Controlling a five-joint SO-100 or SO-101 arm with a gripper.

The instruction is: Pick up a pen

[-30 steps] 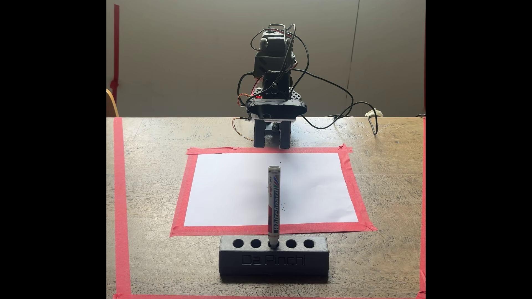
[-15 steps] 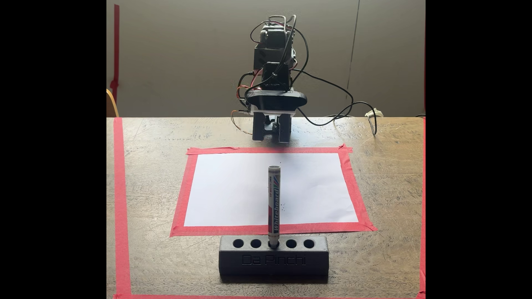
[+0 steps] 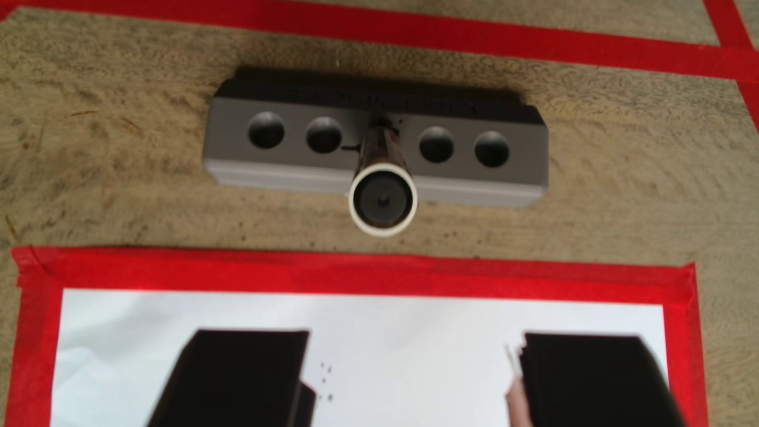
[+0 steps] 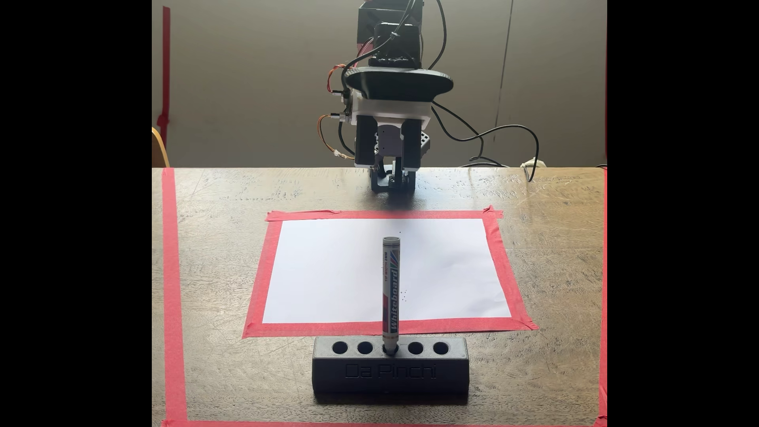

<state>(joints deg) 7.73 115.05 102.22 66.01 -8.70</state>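
The pen (image 4: 390,289) is seen standing upright in the middle hole of a dark 5-hole holder (image 4: 390,369) at the near edge of the table (image 4: 213,267) — just near of a white sheet (image 4: 328,271) framed in red tape (image 4: 499,262). The gripper (image 4: 387,164) is held high at the far side, well apart from the pen; in the wrist view its jaws are seen apart, nothing between them.

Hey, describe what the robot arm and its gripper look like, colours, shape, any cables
The arm is black and blocky, with loose black cables looping off it and thin orange and red wires at the left side in the fixed view. A wide, oval black camera sits on a white bracket above the gripper, which has two flat, squared black fingers.
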